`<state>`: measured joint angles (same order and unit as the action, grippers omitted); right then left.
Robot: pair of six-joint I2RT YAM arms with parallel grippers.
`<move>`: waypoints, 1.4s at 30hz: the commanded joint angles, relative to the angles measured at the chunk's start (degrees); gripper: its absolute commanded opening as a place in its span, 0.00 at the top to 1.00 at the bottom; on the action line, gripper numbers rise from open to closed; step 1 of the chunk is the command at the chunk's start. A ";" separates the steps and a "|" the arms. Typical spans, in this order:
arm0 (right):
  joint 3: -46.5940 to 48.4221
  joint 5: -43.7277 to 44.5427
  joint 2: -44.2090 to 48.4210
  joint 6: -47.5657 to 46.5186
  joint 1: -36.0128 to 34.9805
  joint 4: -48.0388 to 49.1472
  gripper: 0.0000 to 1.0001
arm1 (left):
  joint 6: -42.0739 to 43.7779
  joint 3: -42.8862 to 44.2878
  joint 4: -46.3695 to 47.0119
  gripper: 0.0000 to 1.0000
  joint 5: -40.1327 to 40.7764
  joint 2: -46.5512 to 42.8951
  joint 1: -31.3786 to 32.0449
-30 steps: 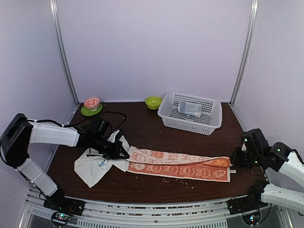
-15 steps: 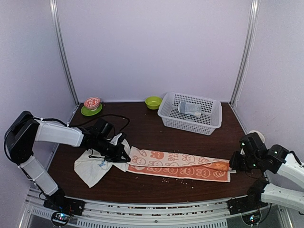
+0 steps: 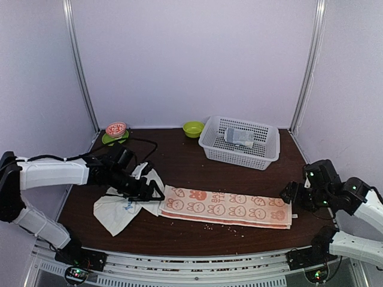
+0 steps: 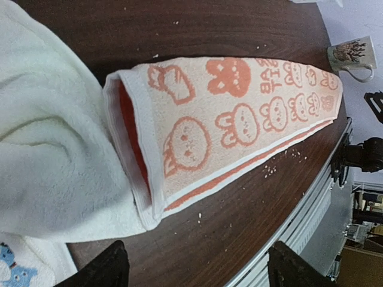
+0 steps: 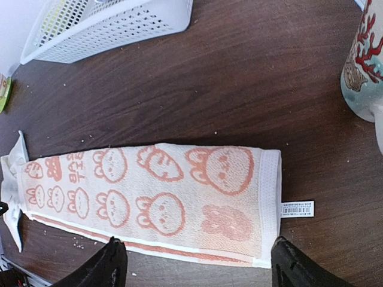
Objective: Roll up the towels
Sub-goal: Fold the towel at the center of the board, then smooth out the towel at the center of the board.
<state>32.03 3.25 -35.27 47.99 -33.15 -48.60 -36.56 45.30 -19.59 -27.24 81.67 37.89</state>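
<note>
We see the bunny-print towel [image 3: 224, 207] lying flat. The left gripper [image 3: 151, 192] and right gripper [image 3: 288, 194] stand at its 2 ends, jaws apart.

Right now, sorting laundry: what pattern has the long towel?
Towel: orange-pink rabbit faces on cream; right wrist view.

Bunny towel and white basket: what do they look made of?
Bunny towel: likely cotton terry, matte and fuzzy. It shows looped pile, woven-in orange faces and a stitched hem with a label.
Basket: seemingly moulded white plastic, smooth and faintly glossy, with rigid lattice walls.
</note>
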 commanded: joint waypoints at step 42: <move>-3.52 -1.20 -39.85 -0.18 -13.09 26.97 0.41 | -0.47 4.65 4.37 0.66 9.25 15.81 5.99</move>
<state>30.79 1.52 -74.54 49.21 -47.46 -19.88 -35.81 53.43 -15.14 -19.59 100.84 44.07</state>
